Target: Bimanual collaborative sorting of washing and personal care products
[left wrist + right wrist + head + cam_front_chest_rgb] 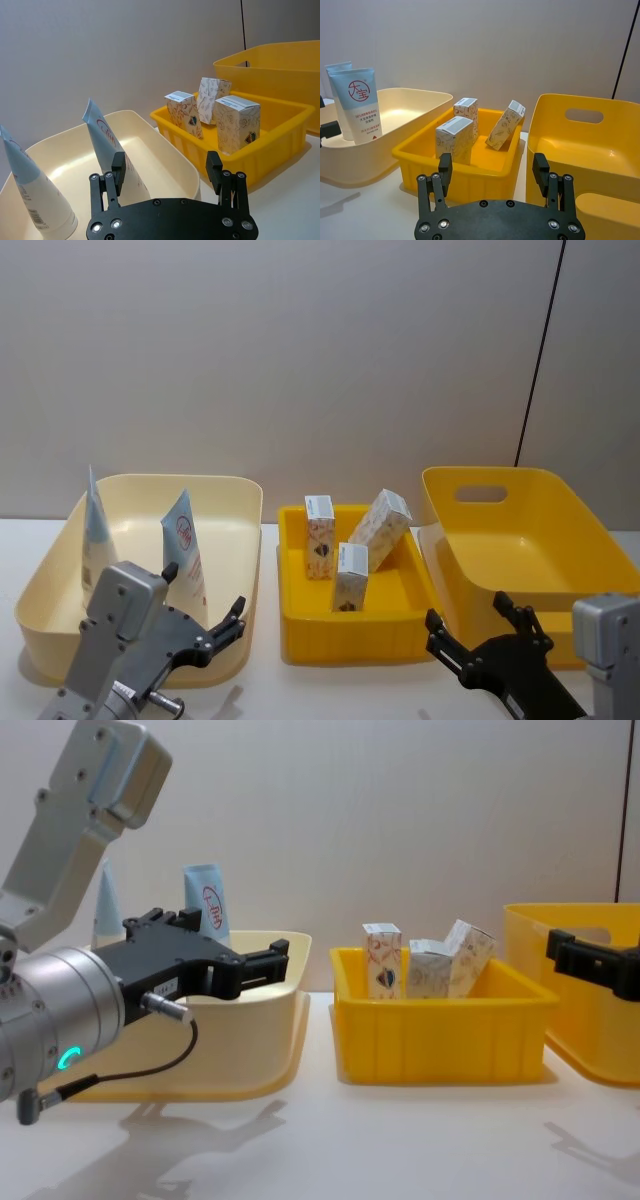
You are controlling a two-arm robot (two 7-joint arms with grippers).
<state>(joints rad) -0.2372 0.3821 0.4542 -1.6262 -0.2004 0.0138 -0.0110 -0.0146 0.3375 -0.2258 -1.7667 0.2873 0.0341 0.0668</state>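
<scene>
Two pale blue tubes (pixel 95 530) (pixel 185 545) with red logos stand in the cream bin (pixel 235 490) on the left. Three small printed cartons (pixel 320 535) (pixel 380 528) (pixel 350 577) sit in the middle yellow tray (pixel 345 625); the one at the back right leans. My left gripper (pixel 205 592) hovers open and empty at the cream bin's front edge, just in front of the nearer tube (pixel 107 150). Near the tray's front right corner, my right gripper (pixel 467 612) is open and holds nothing. In the right wrist view the cartons (pixel 455 140) lie beyond its fingers (pixel 445 167).
A deep yellow bin (pixel 520 540) with a handle cutout stands on the right, holding nothing I can see. All three containers sit side by side on a white table (pixel 330 1140), with bare table in front and a plain wall behind.
</scene>
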